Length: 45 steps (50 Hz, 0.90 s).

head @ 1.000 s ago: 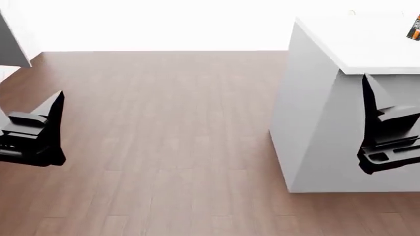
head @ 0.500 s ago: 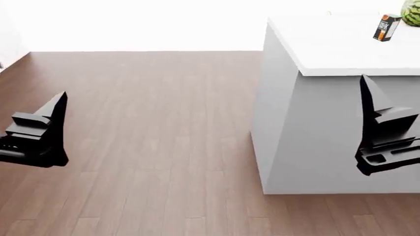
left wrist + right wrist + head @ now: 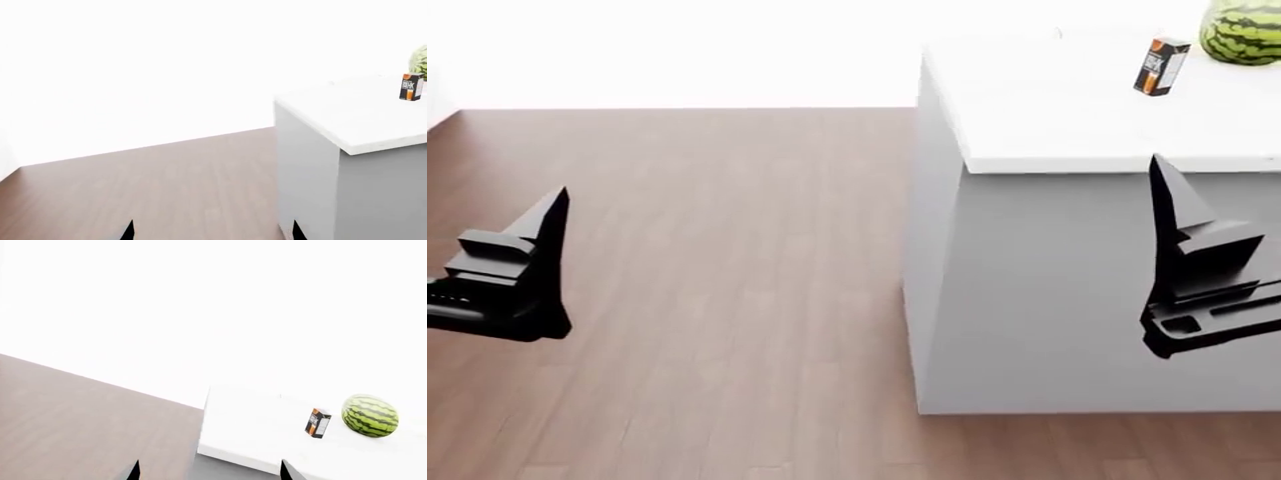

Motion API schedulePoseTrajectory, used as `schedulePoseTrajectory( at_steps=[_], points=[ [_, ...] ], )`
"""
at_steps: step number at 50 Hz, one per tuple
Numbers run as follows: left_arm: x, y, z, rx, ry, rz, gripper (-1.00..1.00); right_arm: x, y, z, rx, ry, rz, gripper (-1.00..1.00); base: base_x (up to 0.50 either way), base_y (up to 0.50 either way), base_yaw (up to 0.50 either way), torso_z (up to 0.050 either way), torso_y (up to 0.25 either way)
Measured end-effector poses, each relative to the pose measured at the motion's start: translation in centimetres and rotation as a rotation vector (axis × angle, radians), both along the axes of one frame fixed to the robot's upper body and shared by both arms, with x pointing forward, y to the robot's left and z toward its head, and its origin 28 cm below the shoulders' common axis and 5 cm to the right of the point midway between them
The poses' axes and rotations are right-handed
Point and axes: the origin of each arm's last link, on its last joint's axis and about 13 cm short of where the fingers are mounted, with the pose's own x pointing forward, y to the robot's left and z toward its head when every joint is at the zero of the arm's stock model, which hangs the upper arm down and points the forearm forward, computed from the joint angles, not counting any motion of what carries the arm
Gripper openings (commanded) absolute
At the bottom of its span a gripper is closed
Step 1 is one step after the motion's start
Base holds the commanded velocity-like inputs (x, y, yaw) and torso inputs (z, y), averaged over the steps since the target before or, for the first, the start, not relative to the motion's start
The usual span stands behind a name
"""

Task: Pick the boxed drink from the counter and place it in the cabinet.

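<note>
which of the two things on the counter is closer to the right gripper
The boxed drink, the small orange-and-black carton. The striped green watermelon sits beyond it, farther from the right gripper.

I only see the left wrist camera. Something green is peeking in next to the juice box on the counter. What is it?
Observer: A whole striped watermelon. It sits on the counter beside the boxed drink, with a gap between them.
Operator: Is a hand close to the box?
Observer: No. In the head view the right gripper hangs in front of the counter's side, below its top. The left gripper is out over the wooden floor.
Operator: Is the right hand open?
Observer: Yes. The right wrist view shows its fingertips set apart, with nothing between them.
</note>
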Motion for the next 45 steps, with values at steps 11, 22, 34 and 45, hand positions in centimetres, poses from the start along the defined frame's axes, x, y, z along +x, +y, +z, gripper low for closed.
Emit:
schedulePoseTrajectory(
  at_steps=[11, 22, 34, 45],
  points=[
    [0.09, -0.05, -0.02, -0.001, -0.001, -0.005, 1.0, 0.04, 0.02, -0.12, -0.001, 0.001, 0.004, 1.0, -0.46, -0.18, 0.0, 0.0, 0.0],
    [0.15, -0.06, -0.02, -0.002, -0.003, -0.007, 1.0, 0.08, 0.07, -0.2, -0.003, 0.001, 0.006, 1.0, -0.46, -0.18, 0.0, 0.0, 0.0],
    [0.19, -0.05, -0.01, -0.004, -0.005, -0.009, 1.0, 0.14, 0.11, -0.26, -0.004, 0.003, 0.009, 1.0, -0.46, -0.18, 0.0, 0.0, 0.0],
    [0.27, -0.01, -0.05, -0.008, -0.006, -0.01, 1.0, 0.23, 0.19, -0.26, -0.007, 0.004, 0.013, 1.0, -0.46, -0.18, 0.0, 0.0, 0.0]
  ],
)
